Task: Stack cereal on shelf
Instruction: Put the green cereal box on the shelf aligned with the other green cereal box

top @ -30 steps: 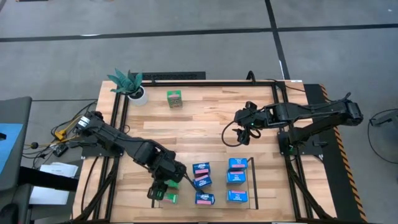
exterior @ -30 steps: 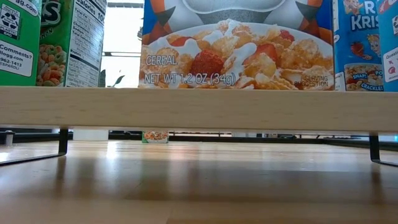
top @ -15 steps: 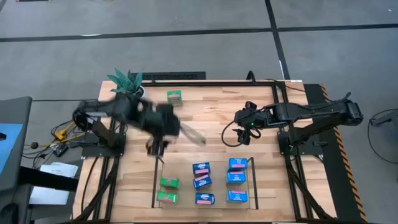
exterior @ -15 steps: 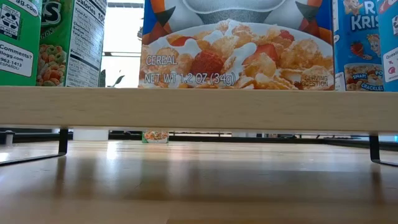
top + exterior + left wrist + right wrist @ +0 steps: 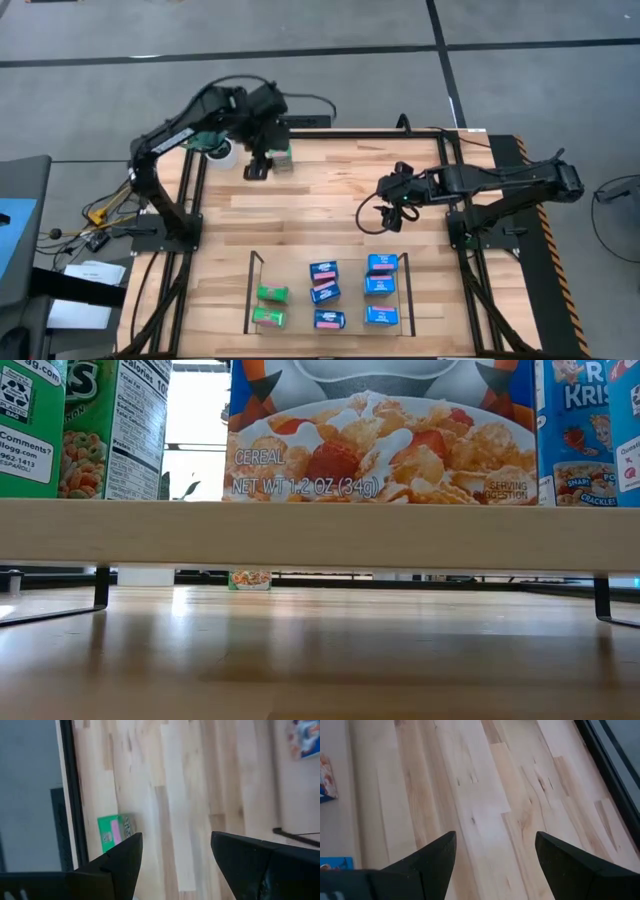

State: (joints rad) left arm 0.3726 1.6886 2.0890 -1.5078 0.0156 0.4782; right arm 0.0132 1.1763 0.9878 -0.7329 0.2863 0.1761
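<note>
One green cereal box [image 5: 284, 160] stands alone near the table's far edge; the low view shows it small and distant [image 5: 249, 578]. My left gripper [image 5: 256, 167] hovers just left of it, open. In the left wrist view the green box [image 5: 114, 833] lies beyond one finger, outside the gap [image 5: 175, 857]. The shelf [image 5: 250, 292] sits at the near edge with two green boxes [image 5: 270, 294] in its left column and several blue boxes [image 5: 324, 293]. My right gripper [image 5: 391, 214] waits open above the table's right middle.
A potted teal plant [image 5: 222, 151] stands at the far left corner, partly under my left arm. Black frame rails [image 5: 360, 133] run along the far edge. In the low view the shelf's wood base [image 5: 320, 535] crosses the middle. Bare wood lies between the shelf and the far edge.
My left gripper has left the shelf's near left corner and swung quickly across the table to the far edge, ending beside the lone green box. Two green boxes now show uncovered in the shelf's left column. The right arm has kept still.
</note>
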